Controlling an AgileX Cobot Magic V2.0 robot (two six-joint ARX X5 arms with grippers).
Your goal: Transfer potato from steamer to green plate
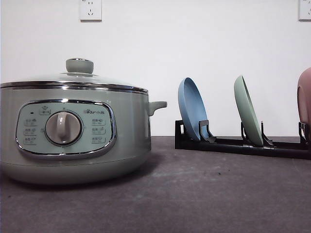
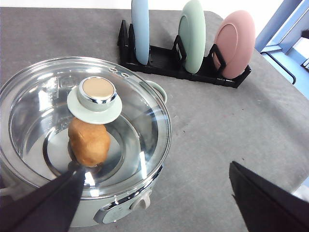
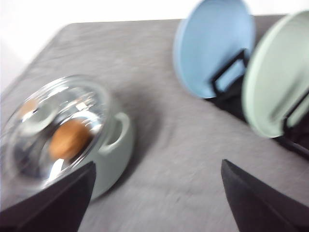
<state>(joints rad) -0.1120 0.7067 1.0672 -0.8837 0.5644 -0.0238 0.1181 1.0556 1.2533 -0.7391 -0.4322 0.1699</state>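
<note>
Orange-brown potato, one only, inside steamer under shut glass lid, green knob on top. Nothing of the transfer done yet: lid to lift, tuber to take out, green plate to fetch down from black rack. Three plates standing upright there: blue plate, green, pink plate. Left gripper spread wide, empty, above the pot; right gripper likewise apart, over grey surface.

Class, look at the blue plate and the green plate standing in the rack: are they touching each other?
Apart. The front view shows the blue plate and the green plate upright in separate slots of the black rack, with white wall visible between them.
</note>
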